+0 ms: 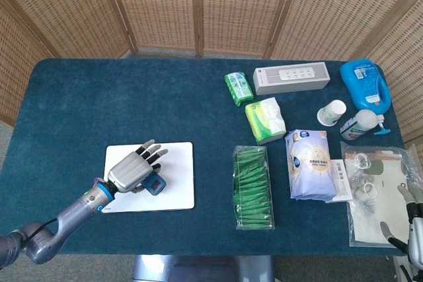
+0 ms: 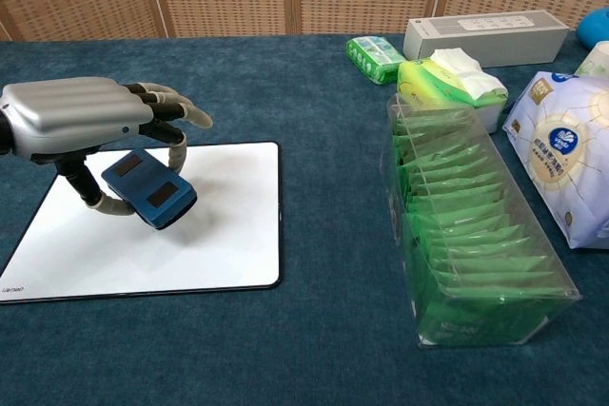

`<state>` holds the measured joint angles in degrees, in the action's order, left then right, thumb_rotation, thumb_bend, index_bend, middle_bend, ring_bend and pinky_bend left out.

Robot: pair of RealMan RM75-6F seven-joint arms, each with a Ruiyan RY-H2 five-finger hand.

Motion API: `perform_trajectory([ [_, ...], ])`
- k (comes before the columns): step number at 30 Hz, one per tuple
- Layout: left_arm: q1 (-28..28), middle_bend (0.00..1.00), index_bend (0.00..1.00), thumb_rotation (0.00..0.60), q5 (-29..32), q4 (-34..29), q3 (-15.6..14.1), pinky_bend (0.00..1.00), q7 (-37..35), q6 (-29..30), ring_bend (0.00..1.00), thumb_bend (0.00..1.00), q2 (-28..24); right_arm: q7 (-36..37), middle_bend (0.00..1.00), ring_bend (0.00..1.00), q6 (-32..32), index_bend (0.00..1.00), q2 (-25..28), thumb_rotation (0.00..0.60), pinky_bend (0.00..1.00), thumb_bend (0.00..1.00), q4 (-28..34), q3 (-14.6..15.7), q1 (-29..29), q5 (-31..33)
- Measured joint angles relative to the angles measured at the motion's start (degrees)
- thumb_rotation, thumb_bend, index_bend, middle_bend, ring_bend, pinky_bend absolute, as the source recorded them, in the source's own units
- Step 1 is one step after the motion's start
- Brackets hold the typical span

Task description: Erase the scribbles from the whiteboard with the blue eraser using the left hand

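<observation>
Bright, even daylight, both views sharp, soft shadow pooling on the whiteboard just under the left hand, mild sheen across its metal back

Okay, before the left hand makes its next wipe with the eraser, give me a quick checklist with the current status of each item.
1. Left hand holds the blue eraser: ok.
2. Eraser over the whiteboard: ok.
3. Eraser flat on the board: not ok; the chest view shows it tilted and apparently raised.
4. Scribbles left to erase: cannot tell; the visible board looks clean, the part under the hand is hidden.
5. Board clear of the green packet box: ok.
6. Right hand away from the board: ok.
</observation>
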<state>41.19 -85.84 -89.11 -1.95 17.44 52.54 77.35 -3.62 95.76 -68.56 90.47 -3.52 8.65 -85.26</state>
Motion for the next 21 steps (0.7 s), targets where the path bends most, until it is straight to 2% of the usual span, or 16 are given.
perform_trajectory([
  [21, -0.33, 0.11, 0.7, 0.6, 0.98, 4.26, -1.93, 0.0, 3.31, -3.23, 0.0, 0.28, 4.5, 0.86, 0.11, 0.0, -0.11, 0.14, 0.12, 0.6, 0.03, 0.23, -0.67, -0.01, 0.27, 0.54],
])
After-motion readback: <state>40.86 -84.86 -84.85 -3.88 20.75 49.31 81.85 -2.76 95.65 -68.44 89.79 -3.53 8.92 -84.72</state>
